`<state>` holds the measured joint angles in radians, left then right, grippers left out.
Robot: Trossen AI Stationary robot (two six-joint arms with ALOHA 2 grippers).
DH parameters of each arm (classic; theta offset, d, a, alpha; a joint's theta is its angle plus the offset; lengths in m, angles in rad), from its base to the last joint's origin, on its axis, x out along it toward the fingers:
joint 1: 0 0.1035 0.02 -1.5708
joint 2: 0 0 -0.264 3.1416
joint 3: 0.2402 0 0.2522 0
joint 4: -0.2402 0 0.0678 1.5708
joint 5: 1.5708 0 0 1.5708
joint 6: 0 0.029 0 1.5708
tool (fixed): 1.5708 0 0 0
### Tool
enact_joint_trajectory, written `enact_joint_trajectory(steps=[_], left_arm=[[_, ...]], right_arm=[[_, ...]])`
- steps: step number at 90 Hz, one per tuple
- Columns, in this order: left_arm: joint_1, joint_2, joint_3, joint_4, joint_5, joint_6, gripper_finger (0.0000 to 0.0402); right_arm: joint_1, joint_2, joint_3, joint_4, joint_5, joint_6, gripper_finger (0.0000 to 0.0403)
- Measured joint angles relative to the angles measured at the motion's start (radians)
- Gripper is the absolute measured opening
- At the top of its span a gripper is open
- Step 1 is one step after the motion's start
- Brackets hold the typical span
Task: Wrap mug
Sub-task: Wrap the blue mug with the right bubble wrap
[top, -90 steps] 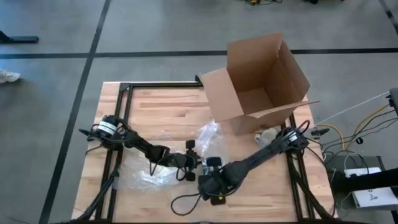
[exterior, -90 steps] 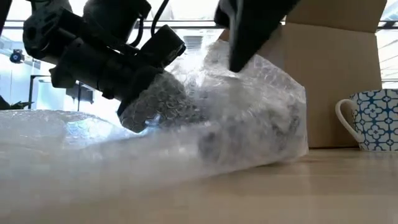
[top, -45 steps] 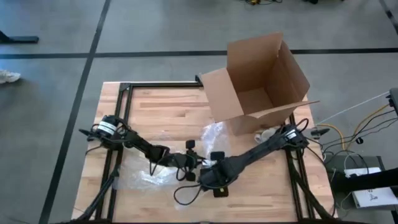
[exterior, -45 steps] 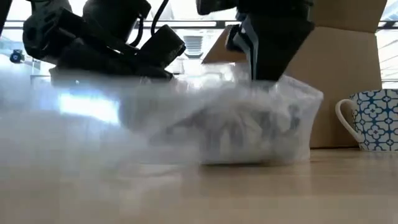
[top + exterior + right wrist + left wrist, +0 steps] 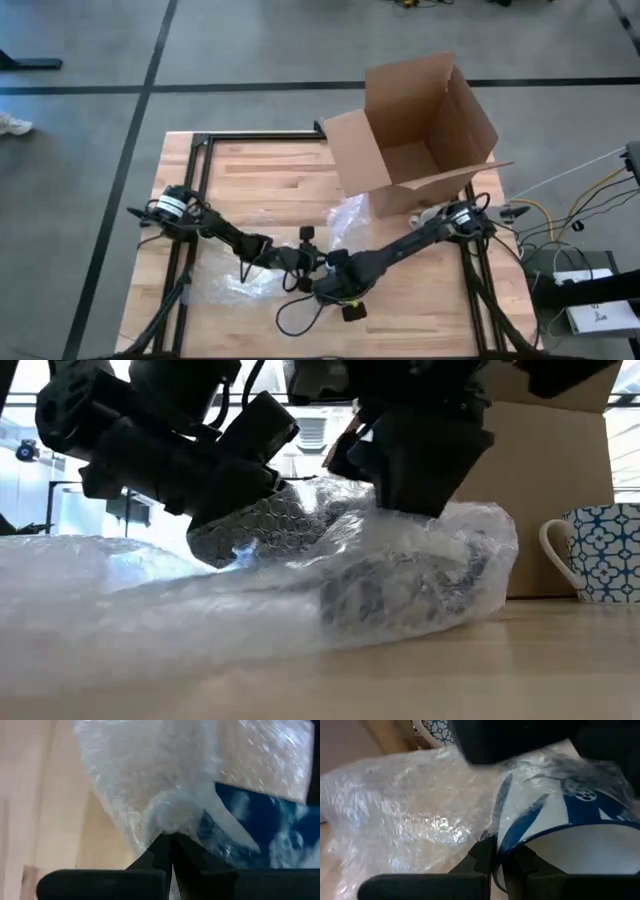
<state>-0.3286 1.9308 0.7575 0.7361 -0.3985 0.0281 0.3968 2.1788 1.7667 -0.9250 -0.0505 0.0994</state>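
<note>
Over on the left of the bench the bubble wrap lies spread out flat, and the left pincer reaches across it toward the middle, clamped on the rim of a blue and white mug: its wrist view shows one finger inside the mug and one outside. The mug lies on its side near the front middle of the bench, bundled up in the clear wrap. Right up against it, the right pincer presses in from the other side, fingers pinched tight on a fold of bubble wrap over the mug. From table height the two dark pincers crowd together above the cloudy bundle. Behind them an open cardboard box stands on the far right part of the bench, and a second patterned mug stands upright just beside it
</note>
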Motion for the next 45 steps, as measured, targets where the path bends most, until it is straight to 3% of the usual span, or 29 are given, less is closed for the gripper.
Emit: enact_joint_trajectory(steps=[25,45], left_arm=[[0.000,0.000,-0.004,-0.002,-0.001,-0.011,0.0005],[0.002,0.000,-0.007,-0.003,-0.002,-0.011,0.0005]], right_arm=[[-0.025,0.003,0.043,-0.047,-0.043,-0.224,0.0000],[-0.018,-0.020,0.042,-0.067,-0.029,-0.241,0.0000]])
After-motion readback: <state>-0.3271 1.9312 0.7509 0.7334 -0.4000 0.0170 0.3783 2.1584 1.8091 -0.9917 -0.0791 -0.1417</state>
